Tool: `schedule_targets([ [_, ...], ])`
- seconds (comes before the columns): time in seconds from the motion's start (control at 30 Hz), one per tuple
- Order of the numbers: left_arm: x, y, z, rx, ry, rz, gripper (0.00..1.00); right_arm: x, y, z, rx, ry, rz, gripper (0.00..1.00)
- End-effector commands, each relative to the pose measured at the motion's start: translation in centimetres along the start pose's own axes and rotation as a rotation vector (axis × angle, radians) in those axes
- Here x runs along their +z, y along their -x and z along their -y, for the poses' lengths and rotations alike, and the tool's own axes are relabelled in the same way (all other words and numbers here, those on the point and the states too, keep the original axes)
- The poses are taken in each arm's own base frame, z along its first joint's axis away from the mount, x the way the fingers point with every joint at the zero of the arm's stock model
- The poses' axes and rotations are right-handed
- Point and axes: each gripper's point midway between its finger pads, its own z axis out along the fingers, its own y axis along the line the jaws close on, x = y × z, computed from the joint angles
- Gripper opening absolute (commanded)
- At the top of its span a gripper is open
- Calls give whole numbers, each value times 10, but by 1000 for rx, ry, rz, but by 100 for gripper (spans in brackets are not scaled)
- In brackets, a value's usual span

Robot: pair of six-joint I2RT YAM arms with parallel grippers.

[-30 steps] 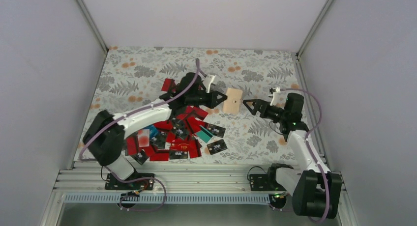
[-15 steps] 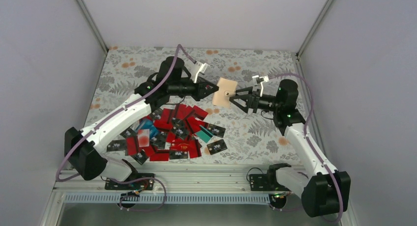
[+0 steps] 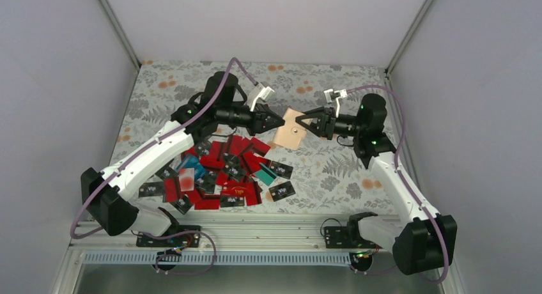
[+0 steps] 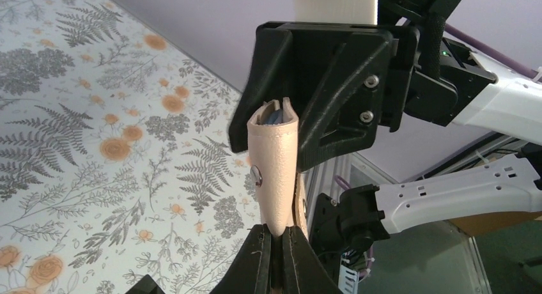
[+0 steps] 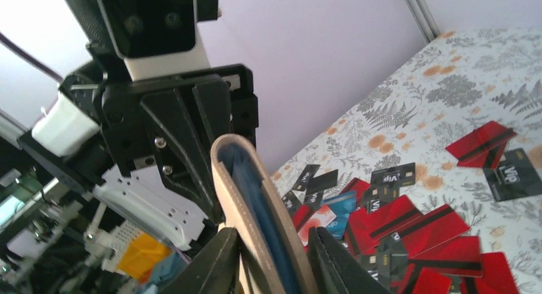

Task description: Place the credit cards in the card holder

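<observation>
Locate the holder (image 3: 289, 131) in mid-air, well above the table (image 3: 332, 172), between the two grippers. Held folded, tan cover outward, with blue sleeves visible inside the fold from the right wrist view. Clamped along one edge by the left gripper (image 4: 276, 252), jaws clenched on it, probably to steady it as a fixed anchor. Straddled at the opposite edge by the right gripper (image 5: 275, 259), touching the cover on one side; cannot tell whether pinched fully or just short of contact on the other. Read as a two-handed hold, likely meant to pry the fold apart and expose a sleeve. Find the cards (image 3: 230, 172) heaped on the table below, toward the left, none lifted and none seen inserted. Expect slip or twist of the holder under an uneven pull.
</observation>
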Motion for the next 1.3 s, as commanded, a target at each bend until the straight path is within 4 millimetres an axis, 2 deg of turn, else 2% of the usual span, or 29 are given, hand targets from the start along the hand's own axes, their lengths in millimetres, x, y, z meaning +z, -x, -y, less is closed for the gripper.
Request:
schedule_targets([
  [0.0, 1, 11, 8, 47, -41, 5, 3, 6, -1, -12, -10, 55, -34, 24],
  [0.1, 4, 11, 3, 45, -31, 3, 4, 9, -4, -14, -14, 67, -46, 14],
  [0.13, 4, 10, 1, 47, -29, 4, 9, 11, -5, -15, -16, 71, -49, 11],
  [0.2, 3, 9, 0, 54, -25, 13, 38, 12, -5, -16, -24, 79, -55, 5],
  [0.27, -1, 6, 1, 66, -28, 24, 66, 14, -5, -19, -40, 96, -61, 4],
  [0.3, -3, 5, 2, 75, -32, 33, 73, 16, -7, -21, -47, 109, -67, 5],
  [0.37, -8, -1, 10, 95, -65, 36, 80, 18, -8, -24, -66, 132, -77, 4],
  [0.53, -22, -12, 30, 143, -135, 52, 78, 22, -11, -33, -131, 199, -106, 4],
  [0.67, -22, -21, 29, 120, -135, 40, 68, 26, -9, -44, -166, 243, -115, 4],
  [0.9, -17, -33, 24, 91, -157, 20, 58, 34, -9, -69, -243, 308, -138, 4],
  [1.07, -18, -34, 27, 97, -171, 22, 30, 37, -8, -69, -248, 309, -144, 5],
  [1.13, -19, -34, 28, 97, -170, 22, 23, 38, -10, -68, -246, 309, -147, 4],
  [1.2, -20, -35, 28, 96, -165, 21, 23, 39, -11, -66, -245, 306, -151, 4],
  [1.27, -21, -35, 27, 96, -155, 22, 31, 39, -11, -66, -251, 301, -153, 4],
])
